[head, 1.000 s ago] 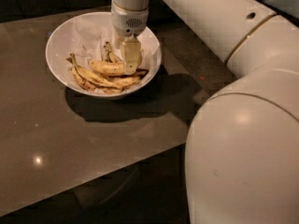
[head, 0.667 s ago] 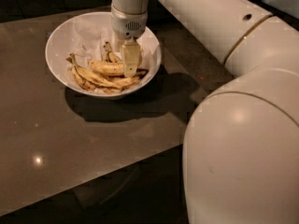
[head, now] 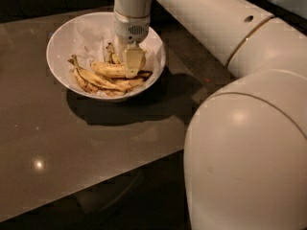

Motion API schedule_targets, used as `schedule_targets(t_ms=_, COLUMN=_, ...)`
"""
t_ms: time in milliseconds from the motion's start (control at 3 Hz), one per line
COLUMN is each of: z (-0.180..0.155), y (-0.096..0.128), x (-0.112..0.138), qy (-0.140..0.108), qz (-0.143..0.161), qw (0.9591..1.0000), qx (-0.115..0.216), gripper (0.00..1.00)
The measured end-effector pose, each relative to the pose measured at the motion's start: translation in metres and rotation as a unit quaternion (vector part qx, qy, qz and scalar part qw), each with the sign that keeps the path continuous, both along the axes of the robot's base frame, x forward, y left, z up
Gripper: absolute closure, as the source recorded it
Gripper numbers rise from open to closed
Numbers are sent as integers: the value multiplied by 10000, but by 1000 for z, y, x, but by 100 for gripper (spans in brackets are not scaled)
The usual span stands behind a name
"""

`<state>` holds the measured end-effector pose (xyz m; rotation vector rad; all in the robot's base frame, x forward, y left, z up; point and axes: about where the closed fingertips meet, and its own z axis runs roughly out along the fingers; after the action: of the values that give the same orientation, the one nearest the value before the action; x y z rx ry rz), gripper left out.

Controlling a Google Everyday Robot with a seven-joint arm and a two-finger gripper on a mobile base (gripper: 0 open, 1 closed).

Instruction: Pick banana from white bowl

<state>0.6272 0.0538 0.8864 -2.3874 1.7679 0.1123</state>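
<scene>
The white bowl [head: 62, 32], lined with crumpled white paper, stands on the dark table at the upper left. Several bananas lie in it. The plumpest, brightest yellow banana [head: 108, 69] lies across the middle, with thinner, browner bananas [head: 93, 80] in front of it. My gripper [head: 131, 67] points straight down into the bowl from the white arm [head: 211, 18]. Its tip is at the right end of the yellow banana and hides that end.
The glossy brown table [head: 96, 143] runs to a front edge at the lower left. My large white arm body [head: 249, 157] fills the right side of the view. The bowl casts a shadow to its right.
The gripper has sunk slightly lower into the bowl, onto the right end of the yellow banana. The bowl and bananas have not moved.
</scene>
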Motion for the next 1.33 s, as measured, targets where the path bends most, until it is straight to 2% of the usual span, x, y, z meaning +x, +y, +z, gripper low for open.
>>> schedule_targets(t_ms=667, z=0, y=0, x=0, qy=-1, qz=0, qw=10000, qx=1, gripper=98)
schedule_targets(t_ms=1000, z=7, y=3, x=2, qy=-163, qz=-60, qw=9998, qx=120, gripper=100)
schedule_targets(t_ms=1333, z=36, y=-3, x=-8, qy=-414, qz=-210, qw=9981, qx=409, gripper=100)
